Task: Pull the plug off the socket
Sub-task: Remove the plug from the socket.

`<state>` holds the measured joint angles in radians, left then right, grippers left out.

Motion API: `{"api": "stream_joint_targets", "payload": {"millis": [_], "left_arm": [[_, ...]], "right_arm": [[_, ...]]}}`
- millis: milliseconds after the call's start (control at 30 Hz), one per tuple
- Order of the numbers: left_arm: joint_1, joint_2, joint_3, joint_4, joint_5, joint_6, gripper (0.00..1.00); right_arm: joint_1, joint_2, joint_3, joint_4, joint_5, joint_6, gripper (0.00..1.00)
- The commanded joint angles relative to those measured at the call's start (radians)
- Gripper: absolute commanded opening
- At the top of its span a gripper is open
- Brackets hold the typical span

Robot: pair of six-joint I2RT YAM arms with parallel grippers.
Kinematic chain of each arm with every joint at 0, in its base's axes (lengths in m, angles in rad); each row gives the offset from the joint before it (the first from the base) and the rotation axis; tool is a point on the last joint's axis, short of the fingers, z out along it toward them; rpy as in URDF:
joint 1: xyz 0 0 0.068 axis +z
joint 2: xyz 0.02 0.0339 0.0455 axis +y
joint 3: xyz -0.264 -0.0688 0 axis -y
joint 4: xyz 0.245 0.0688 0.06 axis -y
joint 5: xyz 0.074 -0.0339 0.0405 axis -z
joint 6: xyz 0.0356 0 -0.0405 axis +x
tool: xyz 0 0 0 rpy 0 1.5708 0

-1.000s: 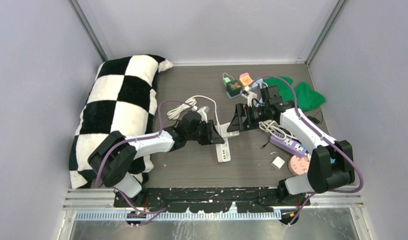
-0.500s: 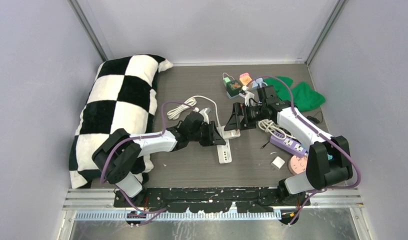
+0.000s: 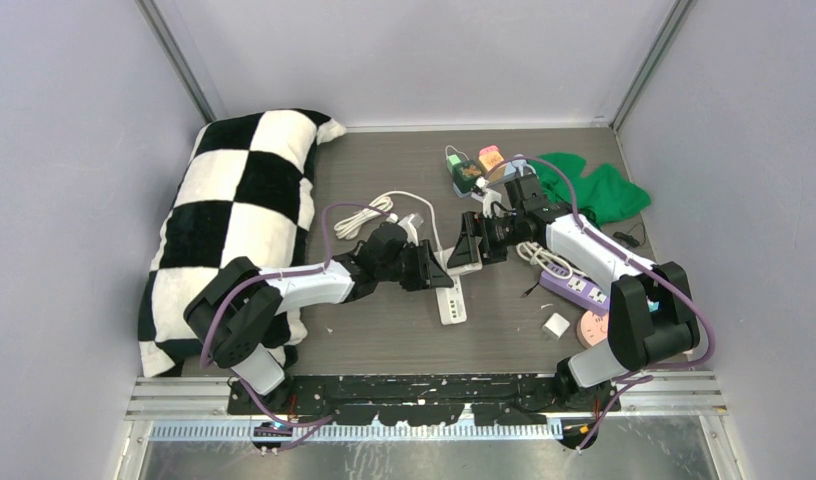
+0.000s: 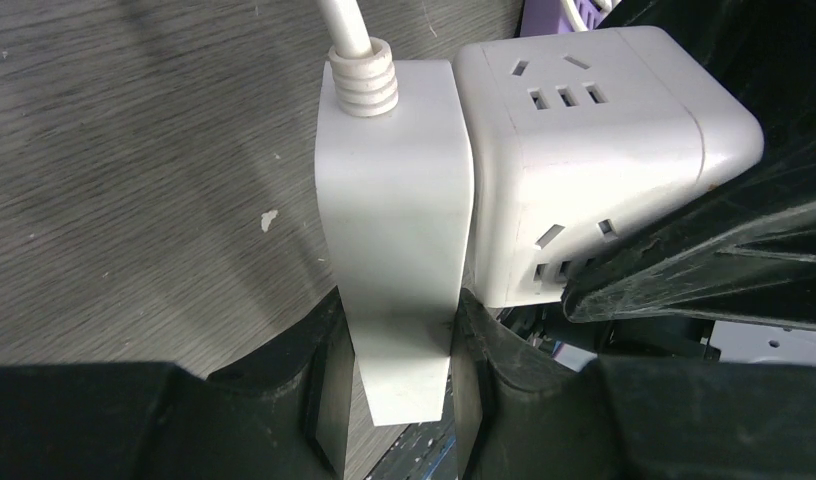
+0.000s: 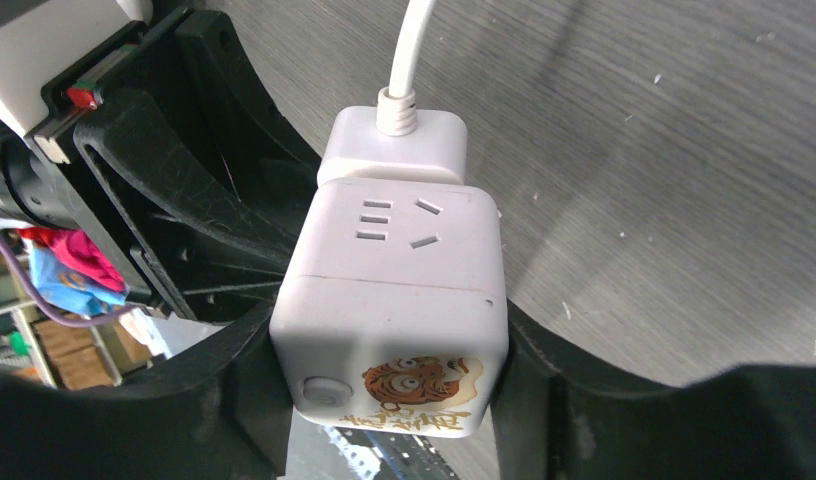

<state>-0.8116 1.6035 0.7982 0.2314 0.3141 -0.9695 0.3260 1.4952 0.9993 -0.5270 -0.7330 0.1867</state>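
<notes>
Top view: you look from above and behind arm bases, down over whole table (image 3: pixel 384 330), far enough to hold both arms in full.
Left wrist view: very close, looking forward off wrist onto power strip, cube socket (image 4: pixel 584 130) to its right.
Right wrist view: equally close, facing opposite way, cube socket nearest, power strip behind it.
All three views share this strip-and-socket pair.

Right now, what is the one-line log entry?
left tool: shut on power strip | right tool: closing on cube socket | cube socket: in power strip

no legible text is showing; the socket cube (image 5: pixel 389 270) is carrying a tiger sticker (image 5: pixel 421 385) whose gold lettering is blurring out.
</notes>
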Motion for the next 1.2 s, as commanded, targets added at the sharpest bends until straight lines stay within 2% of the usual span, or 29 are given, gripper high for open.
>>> {"api": "stream_joint_targets", "payload": {"millis": [0, 67, 100, 167, 233, 400, 567, 833, 1167], "left_arm": [[-0.006, -0.03, 0.018, 0.12, 0.006, -0.018, 0.01], [-0.006, -0.03, 0.017, 0.123, 0.011, -0.018, 0.0], [-0.006, -0.03, 0.017, 0.122, 0.012, -0.018, 0.01], [-0.006, -0.032, 0.013, 0.124, 0.012, -0.021, 0.08], [-0.006, -0.037, 0.005, 0.141, 0.014, -0.027, 0.21], [-0.006, -0.037, -0.026, 0.208, 0.03, -0.048, 0.39], [-0.006, -0.017, -0.049, 0.286, 0.081, -0.064, 0.49], [-0.006, 0.005, -0.05, 0.324, 0.143, -0.073, 0.57], [-0.006, 0.036, -0.063, 0.34, 0.122, -0.11, 0.63]], "right_arm": [[0.011, -0.004, 0.02, 0.026, -0.042, 0.014, 0.41], [0.01, -0.003, 0.022, 0.027, -0.046, 0.02, 0.19], [0.009, -0.001, 0.022, 0.03, -0.051, 0.025, 0.14], [0.009, 0.0, 0.016, 0.047, -0.055, 0.049, 0.06], [0.01, 0.004, 0.004, 0.068, -0.067, 0.072, 0.03], [0.001, 0.023, -0.007, 0.101, -0.078, 0.104, 0.01], [-0.012, 0.035, -0.008, 0.113, -0.082, 0.115, 0.01], [-0.033, 0.028, -0.021, 0.137, -0.089, 0.125, 0.01], [-0.036, 0.028, -0.046, 0.203, -0.155, 0.183, 0.01]]}}
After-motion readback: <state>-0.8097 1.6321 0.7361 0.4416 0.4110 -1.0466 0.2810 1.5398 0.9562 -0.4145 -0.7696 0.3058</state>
